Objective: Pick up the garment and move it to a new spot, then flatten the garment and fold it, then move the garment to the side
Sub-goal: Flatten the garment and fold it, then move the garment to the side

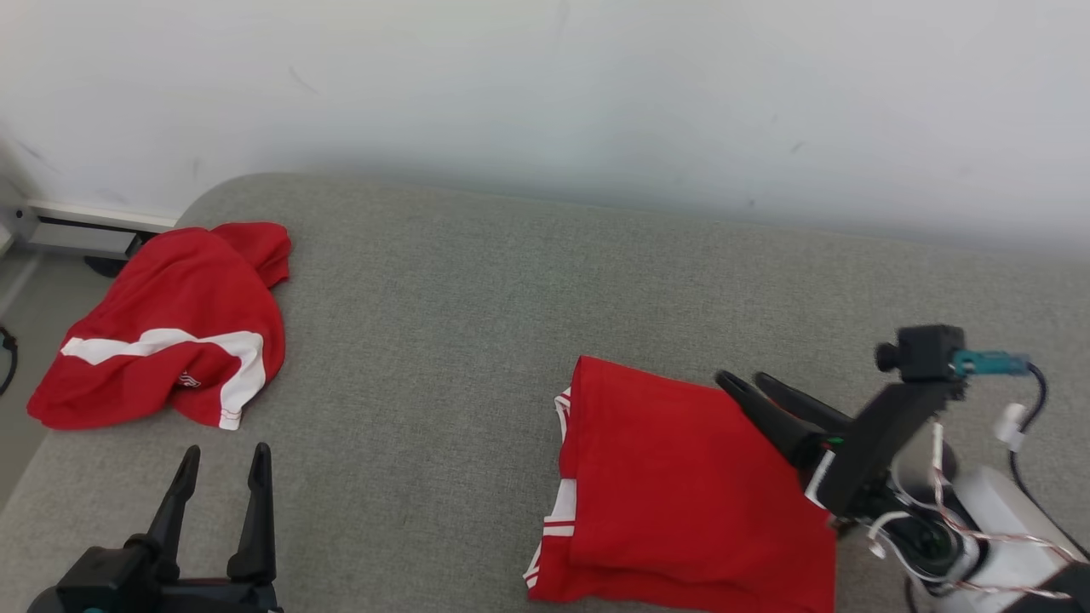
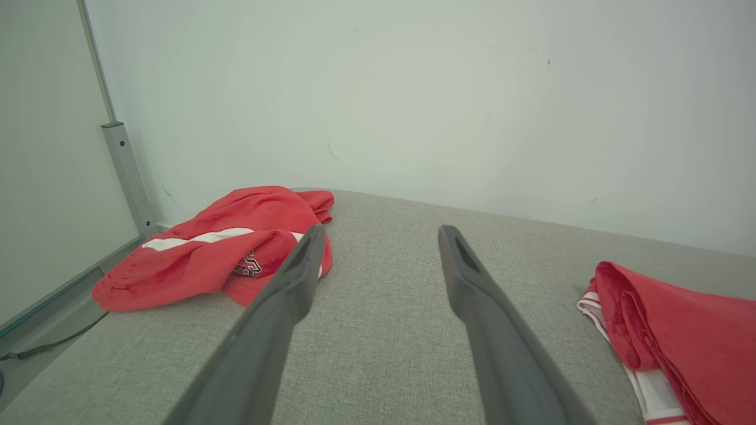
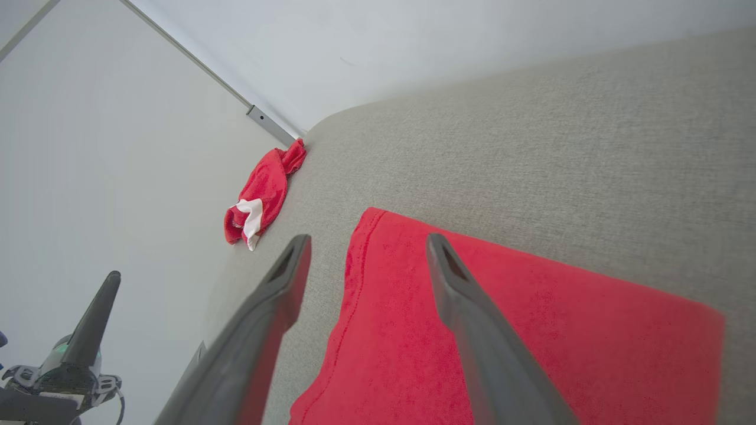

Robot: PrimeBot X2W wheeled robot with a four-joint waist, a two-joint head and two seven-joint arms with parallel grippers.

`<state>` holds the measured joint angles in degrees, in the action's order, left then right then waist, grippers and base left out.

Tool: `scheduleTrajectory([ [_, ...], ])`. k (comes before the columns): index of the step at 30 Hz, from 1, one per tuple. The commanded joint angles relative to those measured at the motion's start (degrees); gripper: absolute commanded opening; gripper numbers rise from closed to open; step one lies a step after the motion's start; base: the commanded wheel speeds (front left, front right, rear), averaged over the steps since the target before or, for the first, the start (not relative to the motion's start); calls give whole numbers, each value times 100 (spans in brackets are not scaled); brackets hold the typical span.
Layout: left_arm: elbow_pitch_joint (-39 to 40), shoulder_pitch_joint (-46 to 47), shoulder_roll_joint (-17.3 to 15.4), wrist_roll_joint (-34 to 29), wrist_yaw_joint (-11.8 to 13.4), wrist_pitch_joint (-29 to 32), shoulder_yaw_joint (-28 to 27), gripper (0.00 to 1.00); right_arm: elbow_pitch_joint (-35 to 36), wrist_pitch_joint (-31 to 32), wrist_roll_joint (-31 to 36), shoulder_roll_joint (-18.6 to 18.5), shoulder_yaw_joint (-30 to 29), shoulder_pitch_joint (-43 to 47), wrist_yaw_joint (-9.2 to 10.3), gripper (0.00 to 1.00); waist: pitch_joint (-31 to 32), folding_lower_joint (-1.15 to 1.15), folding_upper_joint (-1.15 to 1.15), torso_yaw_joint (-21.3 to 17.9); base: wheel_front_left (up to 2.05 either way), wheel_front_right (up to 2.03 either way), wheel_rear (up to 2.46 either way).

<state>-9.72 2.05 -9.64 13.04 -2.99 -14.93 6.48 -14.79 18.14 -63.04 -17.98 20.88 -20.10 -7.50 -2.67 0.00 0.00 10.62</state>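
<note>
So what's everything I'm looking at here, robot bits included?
folded garment: one, red with white trim, near right of the surface
crumpled garment: one, red with a white stripe, far left corner of the surface
surface: one, grey fabric, under both garments
wall: one, white, behind the surface
post: one, grey metal, upright against the wall at left
left gripper: one, dark, open, near left, holding nothing
right gripper: one, dark, open, at the folded garment's right side

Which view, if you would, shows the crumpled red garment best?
The head view: the whole crumpled garment lies unobstructed. The left wrist view has a finger across it; the right wrist view shows it small.
</note>
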Motion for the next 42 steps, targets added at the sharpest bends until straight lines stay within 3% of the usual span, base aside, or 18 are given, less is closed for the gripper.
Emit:
scheduleTrajectory([
  [1,22,-32,-44,-25,-1,-32,-35,100,34,-64,87,-128,-47,100,3,100,11,0,0,-27,0,0,0],
  [9,112,-143,-56,-41,32,-32,-91,100,169,-122,614,-643,-344,641,3,100,32,0,0,-160,0,0,0],
  [14,162,-143,-26,-81,72,-32,-81,100,-106,147,1070,-632,-606,820,3,100,6,0,0,-195,0,0,0],
  [28,187,-77,-52,-79,100,-32,-49,100,-1076,1042,1771,238,-1194,573,3,100,-35,0,0,-170,0,0,0],
  [42,194,-44,-16,-42,117,-33,-44,100,-1829,1510,1957,679,-1415,312,3,100,-71,0,0,-105,0,0,0],
])
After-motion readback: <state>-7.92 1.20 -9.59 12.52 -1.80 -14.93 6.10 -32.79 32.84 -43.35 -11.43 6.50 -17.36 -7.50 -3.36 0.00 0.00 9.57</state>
